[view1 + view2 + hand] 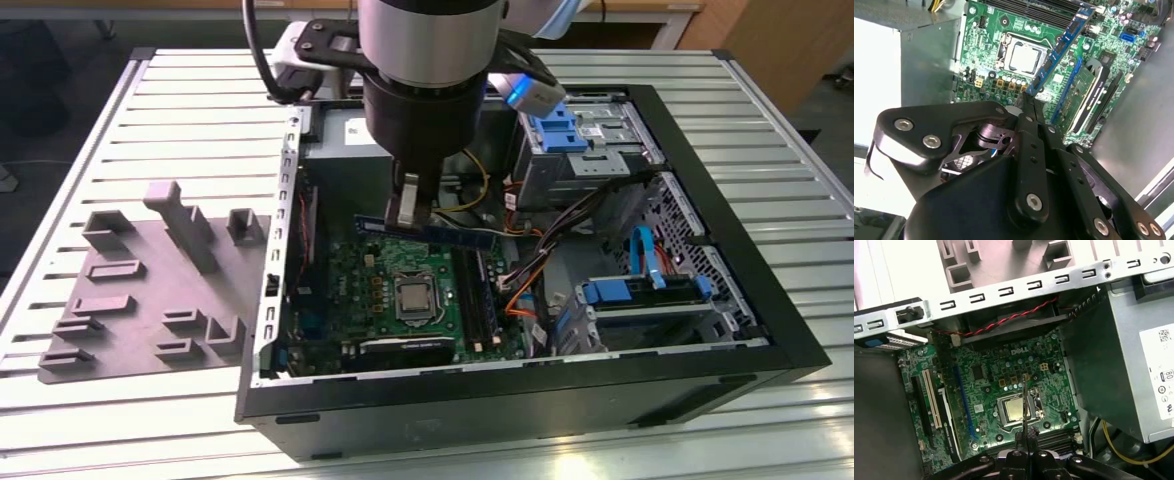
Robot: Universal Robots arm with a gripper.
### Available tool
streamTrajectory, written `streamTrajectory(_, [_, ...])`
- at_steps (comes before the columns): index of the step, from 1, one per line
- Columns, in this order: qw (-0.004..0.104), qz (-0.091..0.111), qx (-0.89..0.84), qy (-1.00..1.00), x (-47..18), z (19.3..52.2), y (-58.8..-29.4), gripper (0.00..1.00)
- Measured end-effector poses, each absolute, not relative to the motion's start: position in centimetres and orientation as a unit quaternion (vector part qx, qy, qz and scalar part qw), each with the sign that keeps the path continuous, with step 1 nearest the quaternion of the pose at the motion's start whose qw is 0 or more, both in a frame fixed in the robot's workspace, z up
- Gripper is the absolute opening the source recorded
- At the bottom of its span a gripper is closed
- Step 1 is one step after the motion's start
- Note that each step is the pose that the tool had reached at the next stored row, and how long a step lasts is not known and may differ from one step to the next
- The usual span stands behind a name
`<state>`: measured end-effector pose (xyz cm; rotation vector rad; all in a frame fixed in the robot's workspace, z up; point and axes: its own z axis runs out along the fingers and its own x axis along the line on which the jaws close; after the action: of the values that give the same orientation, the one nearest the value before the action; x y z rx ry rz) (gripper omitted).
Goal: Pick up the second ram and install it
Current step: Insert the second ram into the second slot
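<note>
The second ram [447, 235] is clamped nearer its middle than its end between the narrowed fingers of the claw [403, 220]. Its longer free length runs out toward 3 o'clock in the exterior view. It hangs level above the motherboard [358, 285] inside the open computer case [534, 400], which sits at 3 o'clock from the grey tray [134, 300] on the slatted surface [747, 440].

Green motherboard [354, 265], grey tray [144, 297], black case [534, 400] — the second ram [1059, 50] blue with black chips.
</note>
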<state>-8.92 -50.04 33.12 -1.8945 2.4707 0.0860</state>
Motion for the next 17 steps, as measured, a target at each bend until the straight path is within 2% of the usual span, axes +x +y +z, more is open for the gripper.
streamTrajectory(17, [0.016, 0.026, -0.542, 0.84, -8.92, 33.11, -50.04, 0.11])
